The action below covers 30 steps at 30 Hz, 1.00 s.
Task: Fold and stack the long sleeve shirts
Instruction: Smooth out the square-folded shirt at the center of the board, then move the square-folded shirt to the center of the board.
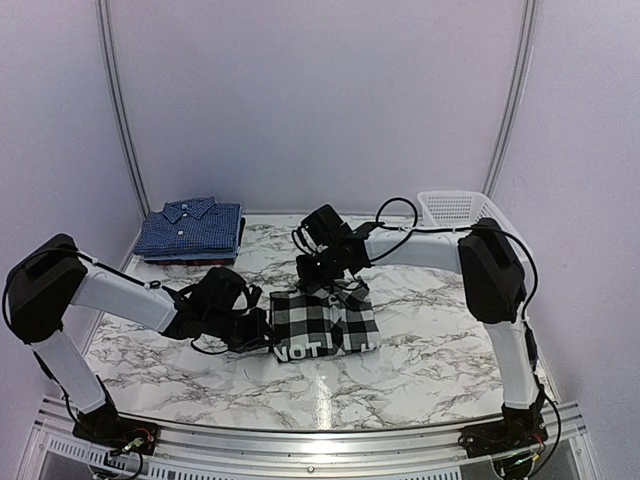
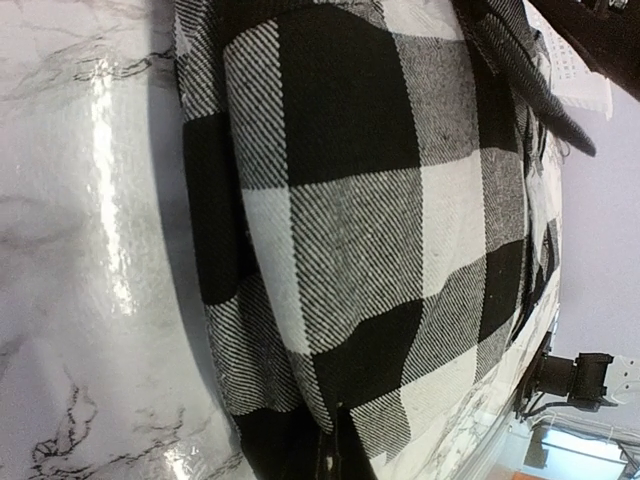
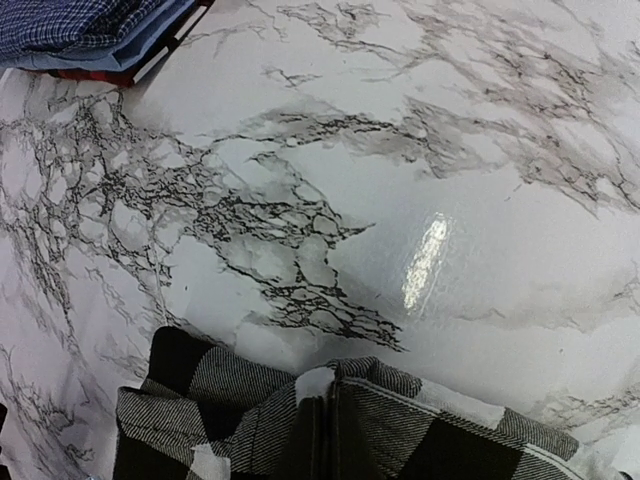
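Note:
A folded black-and-white checked shirt (image 1: pixel 325 322) with white lettering lies in the middle of the marble table (image 1: pixel 430 340). My left gripper (image 1: pixel 268 336) is at its left edge, shut on the cloth. In the left wrist view the checked shirt (image 2: pixel 380 200) fills the middle of the frame and bunches around the closed left gripper (image 2: pixel 340 452). My right gripper (image 1: pixel 335 286) is at the shirt's far edge. There the right gripper (image 3: pixel 330 425) pinches a raised fold of the checked shirt (image 3: pixel 220 410). Folded dark blue shirts (image 1: pixel 192 228) are stacked at the back left.
A white mesh basket (image 1: pixel 458 208) stands at the back right corner. The blue shirt stack (image 3: pixel 80 25) shows at the top left of the right wrist view, with bare marble table (image 3: pixel 420 180) between it and the checked shirt. Pale walls close in on three sides.

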{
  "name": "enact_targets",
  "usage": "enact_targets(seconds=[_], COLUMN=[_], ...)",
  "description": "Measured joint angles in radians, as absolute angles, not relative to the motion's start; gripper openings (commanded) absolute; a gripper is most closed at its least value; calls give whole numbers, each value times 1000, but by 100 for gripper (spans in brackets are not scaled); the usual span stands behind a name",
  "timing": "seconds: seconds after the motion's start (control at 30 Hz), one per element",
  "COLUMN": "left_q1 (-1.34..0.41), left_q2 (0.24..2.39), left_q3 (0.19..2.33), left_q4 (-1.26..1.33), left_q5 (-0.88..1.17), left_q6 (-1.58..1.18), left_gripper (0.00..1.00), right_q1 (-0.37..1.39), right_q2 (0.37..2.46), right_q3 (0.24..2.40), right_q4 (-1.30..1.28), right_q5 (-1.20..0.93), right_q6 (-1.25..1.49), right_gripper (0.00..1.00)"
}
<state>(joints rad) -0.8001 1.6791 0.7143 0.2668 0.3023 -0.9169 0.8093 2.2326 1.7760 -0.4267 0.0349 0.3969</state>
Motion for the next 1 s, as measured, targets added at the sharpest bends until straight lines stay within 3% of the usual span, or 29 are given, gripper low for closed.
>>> enact_targets(seconds=[0.2, 0.33, 0.47, 0.7, 0.83, 1.0], left_q1=[-800, -800, -800, -799, -788, -702], left_q2=[1679, 1679, 1677, 1620, 1546, 1468], left_q3=[710, 710, 711, 728, 770, 857], left_q4=[268, 268, 266, 209, 112, 5], left_q5=[282, 279, 275, 219, 141, 69], left_q6=[-924, -925, -925, -920, -892, -844], left_gripper=[0, 0, 3, 30, 38, 40], right_q1=[802, 802, 803, 843, 905, 987], right_q2=[2233, 2233, 2223, 2046, 1944, 1962], right_q3=[1748, 1744, 1743, 1669, 1579, 1469], right_q4=[-363, -348, -355, -394, -375, -359], right_q5=[35, 40, 66, 155, 194, 245], right_q6=[411, 415, 409, 410, 435, 479], right_gripper=[2, 32, 44, 45, 45, 49])
